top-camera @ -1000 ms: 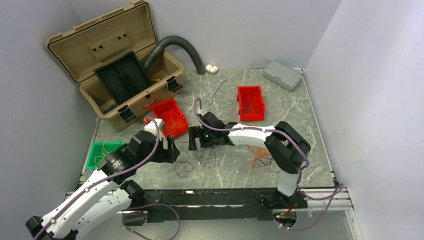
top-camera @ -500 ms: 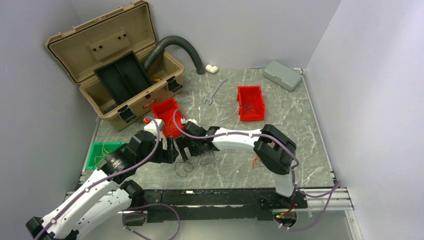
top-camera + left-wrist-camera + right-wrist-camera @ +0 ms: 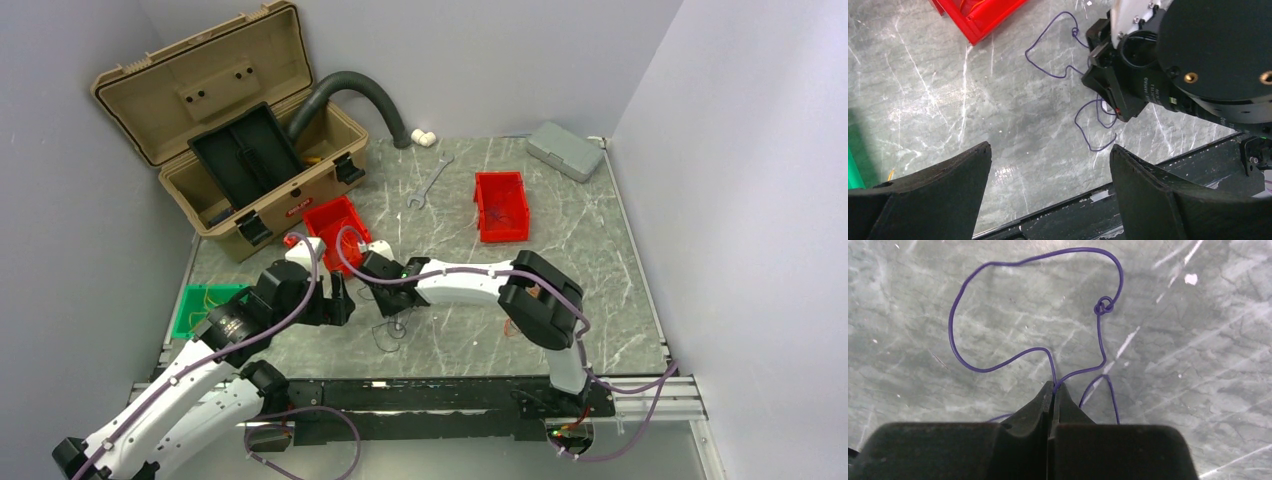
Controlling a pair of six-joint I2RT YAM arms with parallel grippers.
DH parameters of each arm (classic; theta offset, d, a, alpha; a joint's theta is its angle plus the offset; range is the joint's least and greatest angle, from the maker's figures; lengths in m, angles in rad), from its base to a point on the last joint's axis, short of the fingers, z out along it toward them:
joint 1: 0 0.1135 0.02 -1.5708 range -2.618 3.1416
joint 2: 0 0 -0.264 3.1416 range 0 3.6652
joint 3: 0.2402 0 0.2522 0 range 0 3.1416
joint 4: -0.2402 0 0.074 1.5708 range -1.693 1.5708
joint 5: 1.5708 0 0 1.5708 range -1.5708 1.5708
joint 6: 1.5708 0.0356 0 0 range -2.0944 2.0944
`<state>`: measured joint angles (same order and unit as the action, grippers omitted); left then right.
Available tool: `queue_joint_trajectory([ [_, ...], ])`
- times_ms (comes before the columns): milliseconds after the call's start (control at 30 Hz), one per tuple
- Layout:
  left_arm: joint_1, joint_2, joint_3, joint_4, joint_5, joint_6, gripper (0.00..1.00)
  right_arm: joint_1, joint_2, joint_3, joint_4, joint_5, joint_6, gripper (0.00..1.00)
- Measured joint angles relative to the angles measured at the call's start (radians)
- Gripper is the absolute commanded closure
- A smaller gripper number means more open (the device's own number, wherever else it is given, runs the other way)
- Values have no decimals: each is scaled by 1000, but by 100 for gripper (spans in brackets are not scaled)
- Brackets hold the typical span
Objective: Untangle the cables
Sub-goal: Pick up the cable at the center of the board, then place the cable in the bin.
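Observation:
A thin dark purple cable (image 3: 952,325) lies in loops on the marble table, with a small knot (image 3: 1103,306) in it. My right gripper (image 3: 1054,386) is shut on this cable where two strands cross. In the top view the right gripper (image 3: 376,291) is left of centre, and loose purple loops (image 3: 386,332) trail below it. My left gripper (image 3: 1050,150) is open just to its left with nothing between the fingers. In the left wrist view the purple cable (image 3: 1096,149) lies ahead of it. Orange strands (image 3: 508,326) peep out beside the right arm's elbow, mostly hidden.
A red bin (image 3: 318,215) holding orange wires sits just behind the grippers, and another red bin (image 3: 501,206) is further right. A green tray (image 3: 192,300) lies at the left edge. At the back are an open tan toolbox (image 3: 240,150), a wrench (image 3: 428,182), a grey case (image 3: 565,150) and a grey hose (image 3: 360,95).
The right arm has moved only a little, and its gripper has gone from open to shut on the purple cable. The left arm has barely moved.

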<state>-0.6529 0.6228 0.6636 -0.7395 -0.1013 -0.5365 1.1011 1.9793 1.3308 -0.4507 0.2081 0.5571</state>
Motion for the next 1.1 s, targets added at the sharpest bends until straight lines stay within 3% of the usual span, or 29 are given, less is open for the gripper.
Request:
queue_joint_trajectory([
  [233, 3, -4, 8, -6, 1, 2, 11, -51, -150, -139, 0, -19, -11, 100],
  [467, 4, -4, 8, -5, 19, 6, 12, -233, -474, -175, -20, -79, -46, 100],
  [600, 4, -2, 8, -3, 31, 21, 12, -343, -578, -143, -66, -84, -92, 100],
  [800, 4, 16, 19, 2, 52, 27, 12, -508, -585, -11, -148, -94, -167, 100],
  [900, 4, 22, 22, 11, 61, 28, 2, -597, -564, 63, -171, -107, -188, 100],
  [1100, 4, 29, 23, 20, 71, 27, 1, -756, -464, 152, -173, -114, -201, 100],
])
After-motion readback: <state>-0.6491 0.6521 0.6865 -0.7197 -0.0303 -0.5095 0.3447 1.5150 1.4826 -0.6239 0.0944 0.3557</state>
